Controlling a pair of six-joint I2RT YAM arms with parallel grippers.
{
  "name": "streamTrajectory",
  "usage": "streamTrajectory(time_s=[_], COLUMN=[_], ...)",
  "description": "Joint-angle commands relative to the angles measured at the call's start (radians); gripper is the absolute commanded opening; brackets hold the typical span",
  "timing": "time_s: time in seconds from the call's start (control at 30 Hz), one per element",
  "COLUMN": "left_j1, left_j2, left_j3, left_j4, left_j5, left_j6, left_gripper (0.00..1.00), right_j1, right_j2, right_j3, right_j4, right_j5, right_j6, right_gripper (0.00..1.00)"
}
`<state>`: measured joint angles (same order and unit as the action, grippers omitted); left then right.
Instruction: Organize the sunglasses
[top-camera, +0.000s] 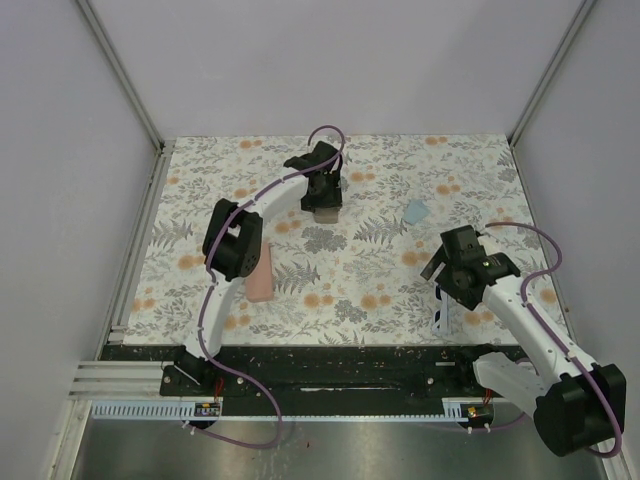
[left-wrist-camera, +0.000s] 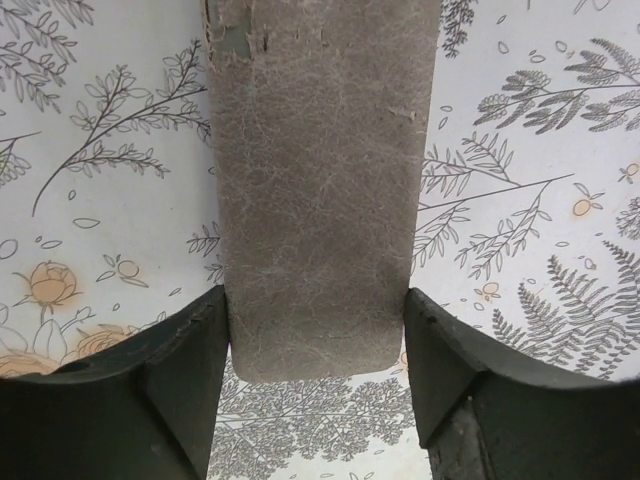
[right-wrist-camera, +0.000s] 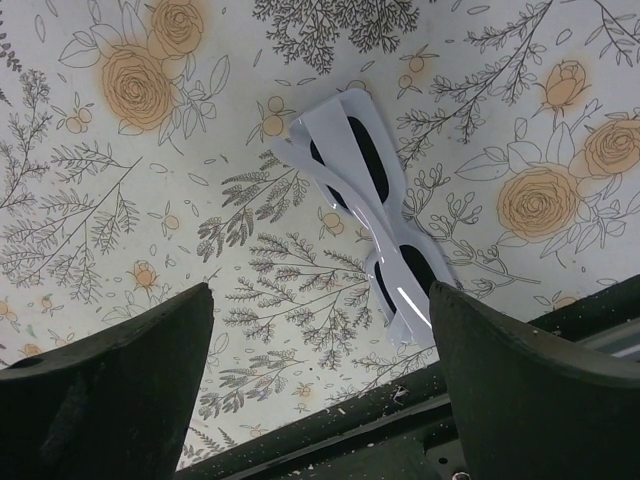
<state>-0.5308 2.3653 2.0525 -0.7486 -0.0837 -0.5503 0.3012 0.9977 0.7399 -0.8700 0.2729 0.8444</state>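
Note:
White-framed sunglasses (right-wrist-camera: 370, 200) with dark lenses lie folded on the floral table near its front edge, also seen from above (top-camera: 441, 316). My right gripper (right-wrist-camera: 320, 310) hangs open just above them, and one end of the frame sits by the right finger while nothing lies between the fingers. In the top view this gripper (top-camera: 440, 268) is at the right. My left gripper (top-camera: 322, 190) reaches to the far middle, over a tan case (top-camera: 323, 212). In the left wrist view the gripper (left-wrist-camera: 315, 330) has both fingers against the sides of the case (left-wrist-camera: 315, 180), near its rounded end.
A pink case (top-camera: 262, 272) lies beside the left arm's elbow. A small light blue cloth (top-camera: 417, 211) rests right of centre. The black front rail (right-wrist-camera: 330, 440) runs just under the right gripper. White walls (top-camera: 60, 200) close in the table on three sides.

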Motion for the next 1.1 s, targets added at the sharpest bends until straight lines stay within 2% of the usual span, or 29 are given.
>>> streamTrajectory(time_s=[0.0,0.1,0.27,0.43,0.57,0.6,0.83,0.97,1.07], left_j1=[0.012,0.018,0.018,0.020,0.018,0.017,0.011,0.005,-0.001], left_j2=[-0.020,-0.067,-0.184,-0.328,-0.426,-0.449,-0.577,-0.618,-0.644], left_j3=[-0.005,-0.054,-0.164,-0.305,-0.391,-0.414,-0.532,-0.571,-0.621], left_j4=[0.051,0.072,0.103,0.143,0.157,0.160,0.169,0.172,0.204], left_j5=[0.048,0.061,0.079,0.105,0.134,0.140,0.160,0.168,0.203], left_j6=[0.015,0.019,0.029,0.033,0.032,0.030,0.032,0.029,0.021], left_gripper=[0.54,0.48,0.47,0.47,0.47,0.47,0.47,0.47,0.47], right_j1=[0.003,0.003,0.003,0.003,0.003,0.003,0.003,0.003,0.003], right_j2=[-0.010,0.013,0.051,0.087,0.159,0.171,0.283,0.331,0.373], right_j3=[-0.022,-0.046,-0.094,-0.119,-0.108,-0.103,-0.068,-0.024,0.033], right_j4=[-0.027,-0.012,0.041,0.135,0.189,0.203,0.270,0.311,0.333], right_j5=[0.022,0.011,0.003,-0.035,-0.044,-0.044,-0.053,-0.083,-0.075], right_j6=[0.077,0.076,0.065,0.055,0.019,0.009,-0.033,-0.044,-0.051], right_gripper=[0.95,0.94,0.89,0.68,0.65,0.62,0.59,0.42,0.41])
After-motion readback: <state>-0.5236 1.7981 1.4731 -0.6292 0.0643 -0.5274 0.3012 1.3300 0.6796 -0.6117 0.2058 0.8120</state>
